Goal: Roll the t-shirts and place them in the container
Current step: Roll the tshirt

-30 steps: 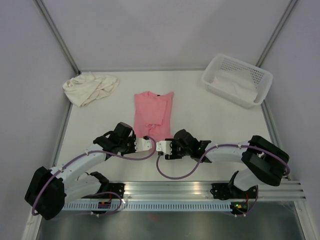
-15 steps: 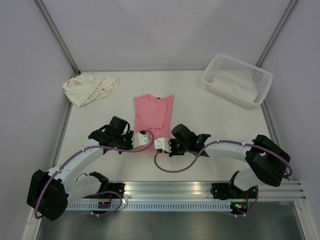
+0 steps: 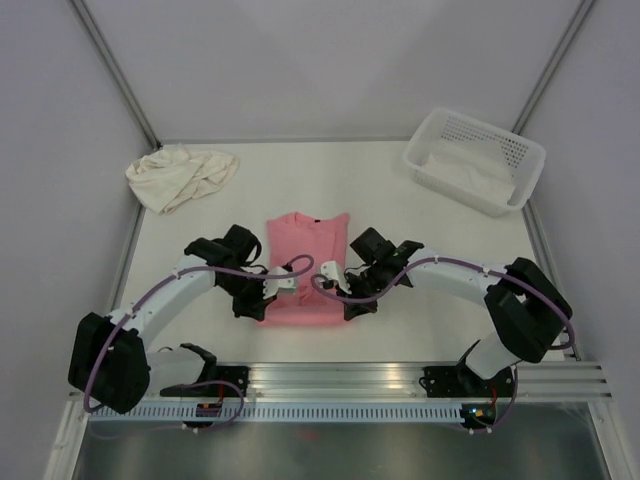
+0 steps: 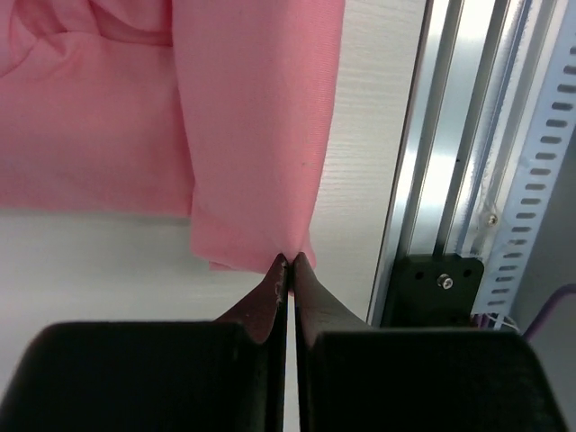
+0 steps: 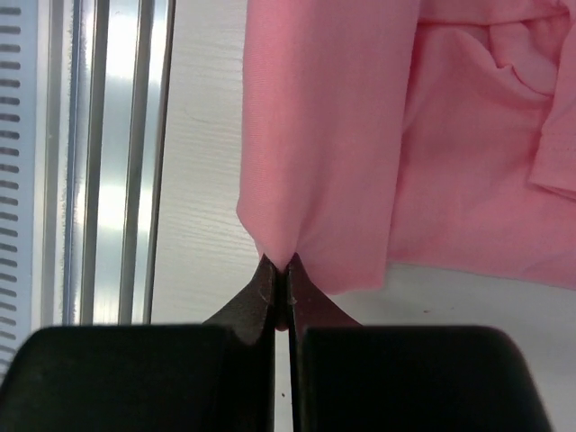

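The left end effector (image 4: 288, 263) is pinching the near left corner of the pink t-shirt (image 3: 305, 245). Its two fingers are pressing together on a point of cloth, with no gap showing between them. The right end effector (image 5: 281, 267) is gripping the near right corner the same way, fingers squeezed tight on a small peak of pink fabric. The pink t-shirt is lying on the middle of the table (image 3: 400, 230), folded narrow, with its collar at the far end and its near edge running between the two end effectors. In both wrist views a smooth strip of cloth is leading away from the fingertips beside the more creased body of the shirt.

The cream t-shirt (image 3: 180, 175) is lying crumpled well off to the far left of the pink t-shirt. The white basket (image 3: 475, 160) is sitting well off to its far right, holding white cloth. An aluminium rail (image 4: 468, 135) is running along the table edge nearer than the pink t-shirt.
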Controlling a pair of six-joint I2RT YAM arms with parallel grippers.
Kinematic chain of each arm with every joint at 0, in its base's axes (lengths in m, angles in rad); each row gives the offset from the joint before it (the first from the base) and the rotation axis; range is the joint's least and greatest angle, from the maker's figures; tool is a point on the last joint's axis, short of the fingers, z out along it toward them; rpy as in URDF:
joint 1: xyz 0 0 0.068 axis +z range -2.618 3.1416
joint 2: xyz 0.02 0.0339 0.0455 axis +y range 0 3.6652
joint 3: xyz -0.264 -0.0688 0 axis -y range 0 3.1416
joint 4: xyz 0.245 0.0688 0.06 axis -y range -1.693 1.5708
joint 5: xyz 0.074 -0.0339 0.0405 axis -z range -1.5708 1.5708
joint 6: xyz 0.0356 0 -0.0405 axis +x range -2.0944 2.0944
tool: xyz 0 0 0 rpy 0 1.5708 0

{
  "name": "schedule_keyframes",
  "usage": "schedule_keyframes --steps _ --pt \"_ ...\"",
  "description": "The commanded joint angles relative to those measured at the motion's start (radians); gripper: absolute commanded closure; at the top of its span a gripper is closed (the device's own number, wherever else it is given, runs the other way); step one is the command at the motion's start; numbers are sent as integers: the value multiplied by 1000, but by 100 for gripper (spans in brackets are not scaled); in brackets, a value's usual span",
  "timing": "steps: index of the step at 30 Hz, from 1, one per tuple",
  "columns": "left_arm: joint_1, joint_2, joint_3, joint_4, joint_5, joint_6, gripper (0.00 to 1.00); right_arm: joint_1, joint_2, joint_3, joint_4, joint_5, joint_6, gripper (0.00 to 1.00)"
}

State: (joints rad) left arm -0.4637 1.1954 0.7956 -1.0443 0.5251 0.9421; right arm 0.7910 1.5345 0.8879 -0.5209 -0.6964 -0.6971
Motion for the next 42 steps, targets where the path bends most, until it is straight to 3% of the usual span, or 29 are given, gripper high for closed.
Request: schedule_keyframes --steps 1,6,9,11,15,17,18,26,34,38,42 --pt "86 61 86 -17 84 15 98 -51 58 46 36 -100 45 100" --pt "140 205 160 9 69 -11 97 -116 131 95 168 -55 208 92" --pt "171 283 211 7 78 -34 96 -147 165 114 203 -39 266 79" --pt "174 322 229 16 76 -48 95 -159 168 102 228 -5 297 77" --pt "183 410 273 47 50 -98 87 -202 141 83 283 32 393 67" --pt "186 435 293 52 32 -111 81 -219 116 62 308 21 416 67" --pt "186 460 319 53 26 -133 69 -232 92 54 330 29 439 66" --pt "191 566 418 107 -141 -334 65 -239 49 30 341 112 582 66" --pt "211 420 404 164 -149 -410 53 -239 -105 -24 335 277 789 64" --pt "211 327 390 158 -175 -442 51 -239 -166 -76 357 256 893 61" --pt "209 181 223 142 -201 -402 49 -239 -200 -148 334 259 900 59"
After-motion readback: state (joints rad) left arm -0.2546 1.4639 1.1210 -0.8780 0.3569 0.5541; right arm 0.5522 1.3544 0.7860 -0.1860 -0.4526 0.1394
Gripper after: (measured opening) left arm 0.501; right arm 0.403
